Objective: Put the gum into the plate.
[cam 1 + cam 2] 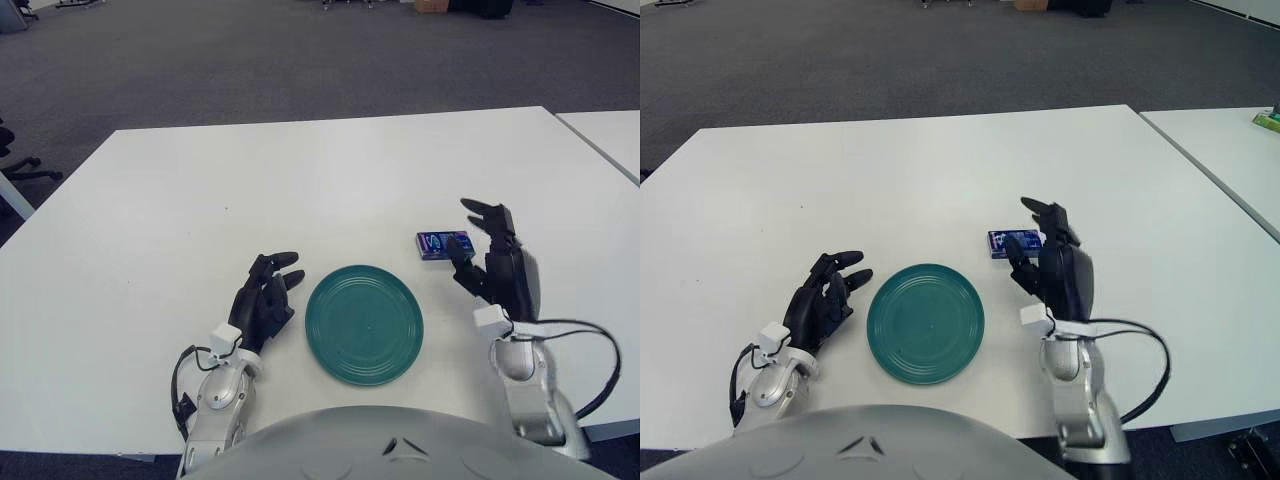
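A small blue pack of gum (437, 243) lies flat on the white table, up and to the right of the round teal plate (364, 323). The plate has nothing in it. My right hand (492, 254) is raised above the table just right of the gum, fingers spread and holding nothing; its fingertips reach level with the pack and its thumb is close to the pack's right end. My left hand (265, 298) rests on the table just left of the plate, fingers relaxed and empty.
The white table (300, 190) stretches far ahead and to the left. A second white table (610, 135) stands at the right with a narrow gap between. An office chair base (15, 160) sits at the far left on the grey carpet.
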Action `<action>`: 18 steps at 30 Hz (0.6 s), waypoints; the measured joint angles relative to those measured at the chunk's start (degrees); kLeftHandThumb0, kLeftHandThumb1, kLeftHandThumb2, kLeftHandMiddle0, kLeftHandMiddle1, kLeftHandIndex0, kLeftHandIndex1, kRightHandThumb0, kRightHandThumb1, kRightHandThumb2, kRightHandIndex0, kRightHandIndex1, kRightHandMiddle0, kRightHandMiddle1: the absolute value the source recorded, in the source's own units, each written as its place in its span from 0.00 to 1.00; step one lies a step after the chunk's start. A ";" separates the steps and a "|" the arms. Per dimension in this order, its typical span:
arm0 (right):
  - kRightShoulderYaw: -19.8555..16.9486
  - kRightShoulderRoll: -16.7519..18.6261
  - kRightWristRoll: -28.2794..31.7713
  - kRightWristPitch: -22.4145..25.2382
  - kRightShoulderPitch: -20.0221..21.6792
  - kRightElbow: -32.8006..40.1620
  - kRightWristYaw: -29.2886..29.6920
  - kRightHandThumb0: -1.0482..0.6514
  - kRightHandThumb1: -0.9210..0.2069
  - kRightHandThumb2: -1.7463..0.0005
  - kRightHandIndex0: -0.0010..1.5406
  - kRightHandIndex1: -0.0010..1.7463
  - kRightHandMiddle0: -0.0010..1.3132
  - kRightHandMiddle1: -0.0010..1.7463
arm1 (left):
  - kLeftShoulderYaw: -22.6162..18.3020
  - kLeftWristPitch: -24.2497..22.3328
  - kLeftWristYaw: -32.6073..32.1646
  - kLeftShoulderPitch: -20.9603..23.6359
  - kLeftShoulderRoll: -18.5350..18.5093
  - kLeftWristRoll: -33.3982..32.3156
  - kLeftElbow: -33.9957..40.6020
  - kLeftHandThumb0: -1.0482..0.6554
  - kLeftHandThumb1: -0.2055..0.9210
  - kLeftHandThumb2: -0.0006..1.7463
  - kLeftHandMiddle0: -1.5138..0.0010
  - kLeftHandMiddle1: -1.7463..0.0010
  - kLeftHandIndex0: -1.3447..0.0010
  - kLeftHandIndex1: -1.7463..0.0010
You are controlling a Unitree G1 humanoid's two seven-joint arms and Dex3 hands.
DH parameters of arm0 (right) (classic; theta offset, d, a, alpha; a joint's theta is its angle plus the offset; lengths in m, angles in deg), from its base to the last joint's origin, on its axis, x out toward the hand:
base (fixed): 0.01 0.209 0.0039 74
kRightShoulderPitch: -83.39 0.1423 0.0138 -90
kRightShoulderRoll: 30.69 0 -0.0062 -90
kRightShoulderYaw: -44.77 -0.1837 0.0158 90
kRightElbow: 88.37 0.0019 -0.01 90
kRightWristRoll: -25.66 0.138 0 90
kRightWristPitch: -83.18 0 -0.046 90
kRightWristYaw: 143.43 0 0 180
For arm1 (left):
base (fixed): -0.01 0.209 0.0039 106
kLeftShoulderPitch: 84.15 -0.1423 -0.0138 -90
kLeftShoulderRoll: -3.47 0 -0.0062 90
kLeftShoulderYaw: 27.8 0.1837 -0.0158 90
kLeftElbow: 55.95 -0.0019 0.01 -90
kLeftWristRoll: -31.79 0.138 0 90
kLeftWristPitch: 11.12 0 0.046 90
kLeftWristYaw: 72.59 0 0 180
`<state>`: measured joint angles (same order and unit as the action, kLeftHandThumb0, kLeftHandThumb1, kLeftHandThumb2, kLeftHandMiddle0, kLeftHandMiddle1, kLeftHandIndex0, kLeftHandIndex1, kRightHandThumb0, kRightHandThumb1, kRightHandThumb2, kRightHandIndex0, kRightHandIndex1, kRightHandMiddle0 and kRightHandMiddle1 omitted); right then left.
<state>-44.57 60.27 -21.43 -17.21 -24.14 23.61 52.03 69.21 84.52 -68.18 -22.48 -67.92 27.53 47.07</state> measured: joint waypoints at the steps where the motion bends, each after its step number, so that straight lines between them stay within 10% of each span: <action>1: -0.24 -1.60 -2.56 0.71 0.57 0.81 -1.38 0.20 0.00 0.71 0.20 0.21 0.00 0.48 | 0.02 0.00 0.00 0.00 0.02 0.00 -0.02 0.14 1.00 0.50 0.68 0.55 0.81 0.35; 18: 2.14 -18.61 -14.46 3.39 12.12 3.86 -27.38 0.16 0.00 0.77 0.09 0.03 0.00 0.29 | 1.30 0.02 0.00 -0.38 0.14 0.08 0.29 0.10 1.00 0.52 0.67 0.55 0.81 0.34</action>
<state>-42.43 41.65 -35.89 -13.82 -12.02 27.47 24.65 70.50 84.55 -68.18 -22.86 -67.78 27.61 47.36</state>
